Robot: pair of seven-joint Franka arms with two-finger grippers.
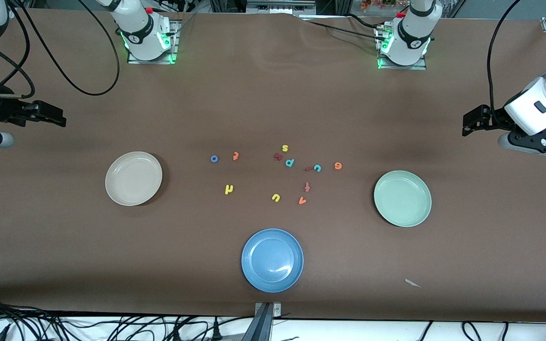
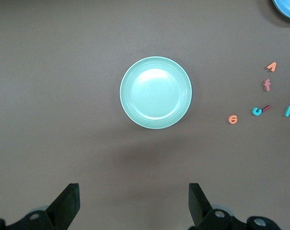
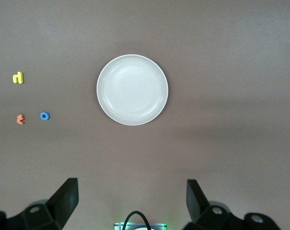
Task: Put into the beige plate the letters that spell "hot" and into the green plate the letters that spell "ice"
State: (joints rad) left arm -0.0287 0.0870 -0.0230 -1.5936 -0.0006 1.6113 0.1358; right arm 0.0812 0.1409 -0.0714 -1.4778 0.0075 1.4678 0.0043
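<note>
The beige plate (image 1: pixel 133 178) (image 3: pixel 132 89) lies toward the right arm's end and the green plate (image 1: pixel 402 198) (image 2: pixel 155 92) toward the left arm's end, both empty. Between them lie the blue o (image 1: pixel 214 158) (image 3: pixel 45 115), orange t (image 1: pixel 235 156) (image 3: pixel 20 119) and yellow h (image 1: pixel 228 189) (image 3: pixel 18 77). Closer to the green plate are the dark red i (image 1: pixel 309 168), touching the teal c (image 1: pixel 317 167) (image 2: pixel 256 111), and the orange e (image 1: pixel 338 166) (image 2: pixel 233 119). My right gripper (image 1: pixel 57 118) (image 3: pixel 131 188) and left gripper (image 1: pixel 469 124) (image 2: pixel 133 194) hover open and empty at the table's ends.
A blue plate (image 1: pixel 272 260) sits nearest the front camera. Other letters lie among the task's own: yellow s (image 1: pixel 285 148), teal p (image 1: pixel 290 162), red f (image 1: pixel 307 187), yellow u (image 1: pixel 276 197), orange v (image 1: pixel 302 201). A paper scrap (image 1: pixel 413 283) lies near the front edge.
</note>
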